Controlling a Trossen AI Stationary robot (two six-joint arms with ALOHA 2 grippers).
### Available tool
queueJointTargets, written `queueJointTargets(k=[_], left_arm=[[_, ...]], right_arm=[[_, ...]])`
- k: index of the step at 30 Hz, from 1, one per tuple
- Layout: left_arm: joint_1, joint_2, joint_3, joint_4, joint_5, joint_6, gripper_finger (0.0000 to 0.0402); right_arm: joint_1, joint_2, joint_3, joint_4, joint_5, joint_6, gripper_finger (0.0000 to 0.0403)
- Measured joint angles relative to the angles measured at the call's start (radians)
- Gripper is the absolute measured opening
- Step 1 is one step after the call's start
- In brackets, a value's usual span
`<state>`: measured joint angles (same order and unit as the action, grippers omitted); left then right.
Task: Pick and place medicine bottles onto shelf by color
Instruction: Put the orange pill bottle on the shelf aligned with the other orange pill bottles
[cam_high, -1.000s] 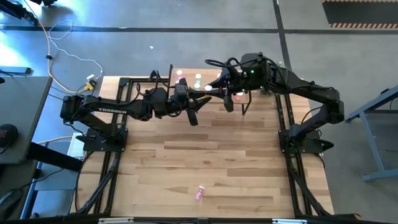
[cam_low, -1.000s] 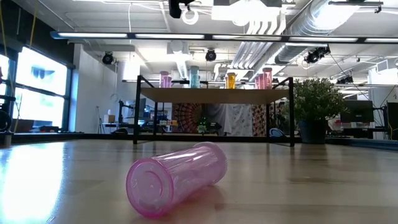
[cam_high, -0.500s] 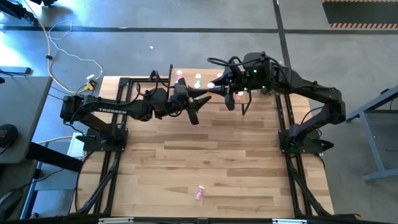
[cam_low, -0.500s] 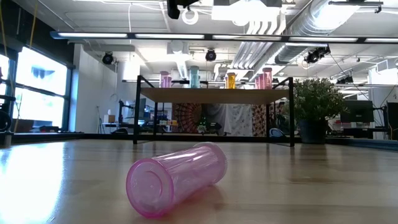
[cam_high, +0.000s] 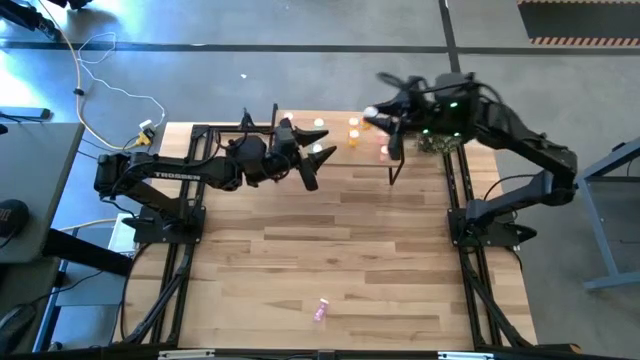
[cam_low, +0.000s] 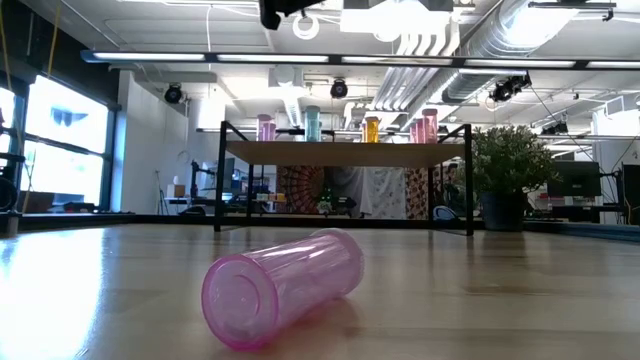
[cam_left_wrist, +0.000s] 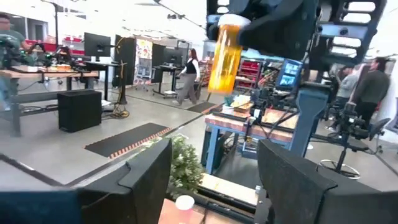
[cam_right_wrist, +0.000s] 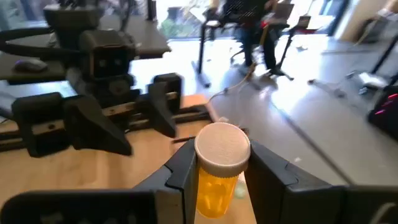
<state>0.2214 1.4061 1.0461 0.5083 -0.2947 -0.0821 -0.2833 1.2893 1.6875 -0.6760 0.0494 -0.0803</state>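
My right gripper (cam_high: 374, 119) hangs above the shelf (cam_high: 336, 130) at the table's far edge, shut on an orange medicine bottle (cam_right_wrist: 217, 180) with a white cap, which also shows in the left wrist view (cam_left_wrist: 225, 55). My left gripper (cam_high: 306, 155) stands open to its left with nothing between its fingers (cam_left_wrist: 146, 180). Several bottles stand upright on the shelf board (cam_low: 345, 152): pink (cam_low: 265, 127), pale green (cam_low: 313, 124), orange (cam_low: 371, 129) and salmon-red (cam_low: 426, 125). One pink bottle (cam_high: 321, 310) lies on its side near the table's front edge (cam_low: 280, 285). My right gripper pinches the orange bottle between its two fingers (cam_right_wrist: 181, 167), on the upper body just under the white cap (cam_right_wrist: 222, 147). The fingers come from the side and point nearly level. The bottle hangs about upright, cap up, its lower body (cam_left_wrist: 222, 68) below the fingers and clear of the shelf.
A potted plant (cam_low: 508, 170) stands at the shelf's right end. The black frames of both arm mounts (cam_high: 165, 225) (cam_high: 485, 225) run along the table's left and right sides. People and desks show in the room beyond the table.
My left gripper has opened, let go of the orange bottle and stayed almost where it was. My right gripper, shut on the bottle, has carried it away toward the table's right and far edge, above the shelf.
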Motion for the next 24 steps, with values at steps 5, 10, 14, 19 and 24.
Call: queueJointTargets(k=[5,10,14,19,24], left_arm=[[0.027,-0.049,0.000,-0.015,-0.005,0.043,0.0223],[0.048,-0.088,0.000,-0.056,-0.011,0.077,0.0223],[0.063,-0.115,0.000,-0.120,-0.011,0.078,0.0223],[0.077,-0.129,0.000,-0.183,-0.012,0.096,0.0223],[0.082,-0.129,-0.001,-0.199,0.000,0.131,0.0223]], right_arm=[[-0.074,-0.074,0.000,-0.007,0.011,-0.005,0.0094],[-0.130,-0.111,0.000,-0.059,0.019,0.054,0.0094],[-0.138,-0.091,0.000,-0.157,0.087,0.134,0.0094],[-0.116,-0.081,-0.099,-0.105,0.138,0.243,0.0094],[-0.096,-0.100,-0.260,0.029,0.147,0.329,0.0094]])
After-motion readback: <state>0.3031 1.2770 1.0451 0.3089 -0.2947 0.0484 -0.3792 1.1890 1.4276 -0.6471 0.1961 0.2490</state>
